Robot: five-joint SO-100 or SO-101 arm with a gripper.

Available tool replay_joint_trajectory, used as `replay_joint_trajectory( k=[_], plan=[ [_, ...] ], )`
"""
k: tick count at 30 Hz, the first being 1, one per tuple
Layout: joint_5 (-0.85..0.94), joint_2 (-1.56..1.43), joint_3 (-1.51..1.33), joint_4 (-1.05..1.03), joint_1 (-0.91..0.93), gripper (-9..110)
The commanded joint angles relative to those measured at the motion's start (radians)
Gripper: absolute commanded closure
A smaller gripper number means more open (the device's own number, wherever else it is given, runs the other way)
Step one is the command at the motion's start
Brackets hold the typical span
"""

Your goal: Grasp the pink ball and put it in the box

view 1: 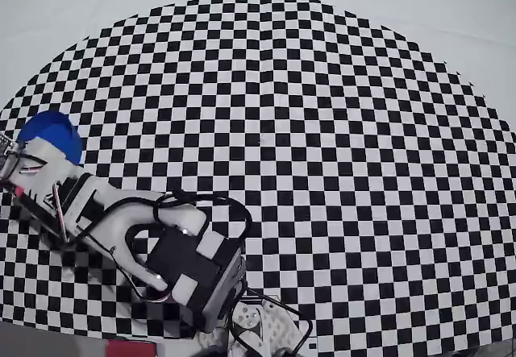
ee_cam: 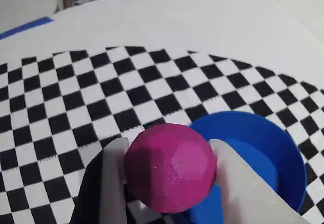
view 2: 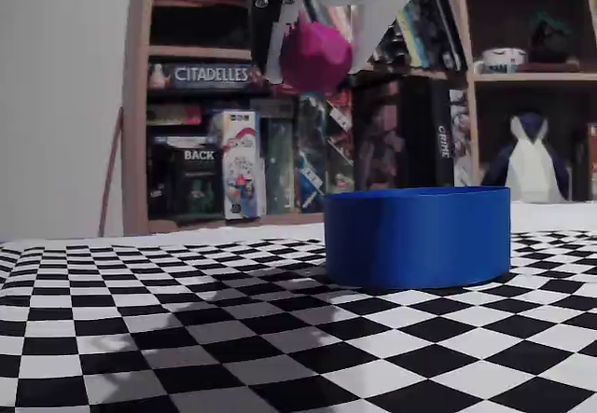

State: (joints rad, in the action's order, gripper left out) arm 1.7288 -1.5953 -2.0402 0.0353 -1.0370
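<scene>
Two fingers (ee_cam: pixel 230 183) clamping pink ball (ee_cam: pixel 170 167), above box (ee_cam: pixel 263 143)

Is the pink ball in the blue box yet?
Not yet. The hand holds the ball in the air above the box.

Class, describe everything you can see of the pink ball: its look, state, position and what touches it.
The pink ball is a small magenta sphere with faint flat facets and a matte, slightly speckled surface, like printed plastic. It is held off the checkered mat, clamped between the gripper's two pale fingers, one on each side. In the fixed view it hangs above the left edge of the blue box, not yet inside. Nothing else touches it.
</scene>
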Motion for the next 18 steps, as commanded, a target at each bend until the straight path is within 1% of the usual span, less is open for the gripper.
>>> replay_joint_trajectory(
  k=[1,18],
  plan=[
    [0.005,-0.002,0.052,0.002,0.018,101],
    [0.008,0.028,0.06,0.006,0.109,101]
  ],
)
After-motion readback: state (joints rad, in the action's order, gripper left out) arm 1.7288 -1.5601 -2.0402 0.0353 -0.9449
